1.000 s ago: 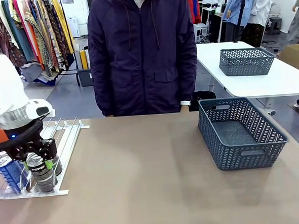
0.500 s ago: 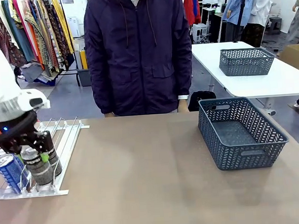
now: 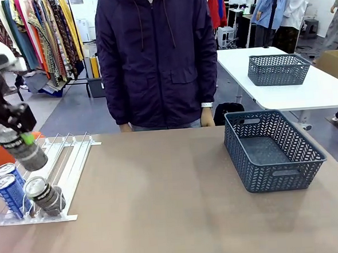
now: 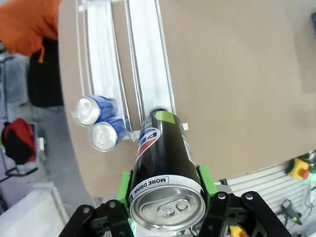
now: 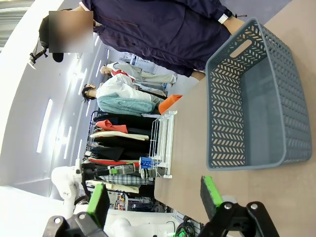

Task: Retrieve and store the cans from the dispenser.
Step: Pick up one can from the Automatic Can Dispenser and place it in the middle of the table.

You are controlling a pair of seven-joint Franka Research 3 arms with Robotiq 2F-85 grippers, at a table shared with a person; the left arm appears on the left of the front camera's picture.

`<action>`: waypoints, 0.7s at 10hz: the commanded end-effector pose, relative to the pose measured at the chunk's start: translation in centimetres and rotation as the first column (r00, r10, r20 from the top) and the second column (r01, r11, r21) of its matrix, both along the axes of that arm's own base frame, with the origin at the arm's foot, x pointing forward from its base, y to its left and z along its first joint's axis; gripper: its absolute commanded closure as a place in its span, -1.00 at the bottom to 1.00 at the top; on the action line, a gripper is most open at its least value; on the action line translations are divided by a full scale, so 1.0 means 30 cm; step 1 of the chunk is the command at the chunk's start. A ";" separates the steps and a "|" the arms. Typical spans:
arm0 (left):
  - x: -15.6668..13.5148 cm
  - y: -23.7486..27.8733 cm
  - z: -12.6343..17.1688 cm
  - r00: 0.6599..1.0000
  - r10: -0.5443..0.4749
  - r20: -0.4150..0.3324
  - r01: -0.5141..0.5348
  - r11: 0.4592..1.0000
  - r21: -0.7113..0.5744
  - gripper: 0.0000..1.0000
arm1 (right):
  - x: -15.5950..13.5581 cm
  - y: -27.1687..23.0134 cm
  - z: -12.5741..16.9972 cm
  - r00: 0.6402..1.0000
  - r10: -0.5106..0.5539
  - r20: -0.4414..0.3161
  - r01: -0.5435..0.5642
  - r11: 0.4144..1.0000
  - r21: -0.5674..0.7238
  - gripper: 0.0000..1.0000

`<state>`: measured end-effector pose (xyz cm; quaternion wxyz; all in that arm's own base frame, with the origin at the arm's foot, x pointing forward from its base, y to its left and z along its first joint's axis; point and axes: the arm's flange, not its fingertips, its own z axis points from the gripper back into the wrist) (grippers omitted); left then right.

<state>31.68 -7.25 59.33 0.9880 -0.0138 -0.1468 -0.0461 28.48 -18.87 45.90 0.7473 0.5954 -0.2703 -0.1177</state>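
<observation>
1. Above the flat white-and-clear plastic dispenser [image 3: 73, 156], the left gripper [image 3: 19, 140] clamps a slim black Pepsi can [image 3: 28, 154], tilted.
2. Right gripper [image 5: 154, 195] stands wide, facing a blue-grey mesh basket [image 5: 224, 113].

Two black cans [image 3: 22, 151] [image 3: 44, 195], two blue cans [image 3: 9, 170] [image 3: 9, 195], one dispenser [image 3: 74, 155], two baskets [image 3: 275, 180] [image 3: 278, 71]

— What is different at the rack?
— The left gripper [image 3: 17, 138] is now up and clear of the dispenser [image 3: 73, 161]. It carries off the black can [image 3: 26, 153] that stood at the front lip a second ago.
— How does that can hang?
— Tilted above the rails, further toward the left edge.
— And the lane it left?
— Another dark can [image 3: 44, 196] now lies at the front, where the first one stood.
— The person [image 3: 156, 58]?
— Shifted slightly left.
</observation>
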 end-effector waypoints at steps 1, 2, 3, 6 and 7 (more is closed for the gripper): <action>-0.017 0.029 0.032 0.999 0.012 0.047 -0.010 0.998 -0.062 1.00 | -0.001 -0.002 0.013 1.000 -0.002 0.011 0.002 1.000 0.015 -1.00; 0.000 0.000 0.000 1.000 0.000 0.000 0.000 1.000 0.000 1.00 | -0.001 -0.002 0.013 1.000 -0.002 0.011 0.002 1.000 0.015 -1.00; 0.000 0.000 0.000 1.000 0.000 0.000 0.000 1.000 0.000 1.00 | -0.001 -0.002 0.013 1.000 -0.002 0.011 0.002 1.000 0.015 -1.00; 0.000 0.000 0.000 1.000 0.000 0.000 0.000 1.000 0.000 1.00 | -0.001 -0.002 0.013 1.000 -0.002 0.011 0.002 1.000 0.015 -1.00; 0.003 0.003 -0.019 1.000 0.003 -0.017 -0.003 1.000 -0.004 1.00 | -0.001 -0.002 0.013 1.000 -0.002 0.011 0.002 1.000 0.015 -1.00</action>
